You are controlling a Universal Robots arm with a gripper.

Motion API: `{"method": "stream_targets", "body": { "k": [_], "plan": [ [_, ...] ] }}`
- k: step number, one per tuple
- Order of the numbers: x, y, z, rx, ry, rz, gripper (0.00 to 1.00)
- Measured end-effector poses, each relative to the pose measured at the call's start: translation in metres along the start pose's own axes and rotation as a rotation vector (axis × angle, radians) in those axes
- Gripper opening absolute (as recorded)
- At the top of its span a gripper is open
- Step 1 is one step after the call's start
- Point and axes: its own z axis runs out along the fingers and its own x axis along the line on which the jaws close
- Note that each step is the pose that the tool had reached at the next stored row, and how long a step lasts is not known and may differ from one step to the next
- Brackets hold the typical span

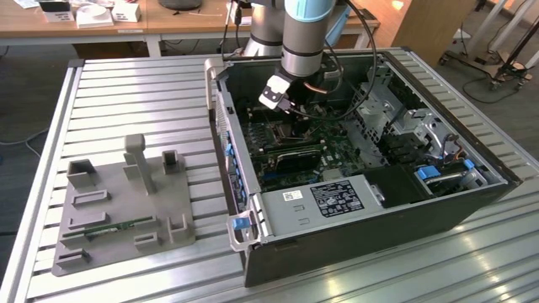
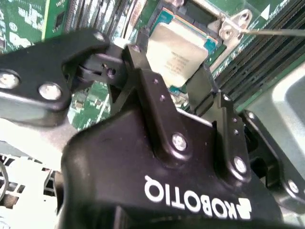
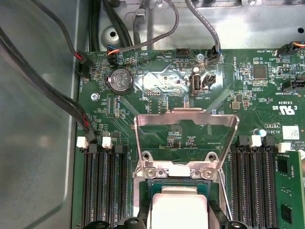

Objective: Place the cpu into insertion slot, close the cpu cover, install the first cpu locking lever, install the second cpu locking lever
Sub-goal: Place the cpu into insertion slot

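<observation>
The black two-fingered gripper point(image 2: 171, 64) pinches the small square silvery-topped cpu point(image 2: 177, 47) at the metal-rimmed insertion slot point(image 3: 153, 188), whose thin silvery cpu cover point(image 3: 186, 121) stands open.

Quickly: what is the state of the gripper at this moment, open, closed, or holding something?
Gripper: closed on the cpu, one of the jaws against each side of it.

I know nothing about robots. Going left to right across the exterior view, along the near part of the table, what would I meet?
Grey holder block → blue latch on the open computer case → labelled metal box → blue clip.
</observation>
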Motion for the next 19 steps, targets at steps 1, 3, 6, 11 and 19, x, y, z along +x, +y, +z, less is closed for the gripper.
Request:
{"method": "stream_targets", "body": {
  "k": [1, 3, 6, 11, 19],
  "plan": [
    [0.0003, 0.0002, 0.0005, -0.0011, 0.0016, 0.0, 0.56],
    [0.0001, 0.0, 0.0002, -0.0001, 0.0004, 0.0, 0.62],
    [-0.0001, -0.0001, -0.0001, 0.0005, -0.0005, 0.0, 0.62],
    [-0.0001, 0.0, -0.0014, 0.0005, -0.0004, 0.0, 0.62],
    [-0.0001, 0.0016, -0.0013, 0.0007, -0.0007, 0.003, 0.6]
  ]
}}
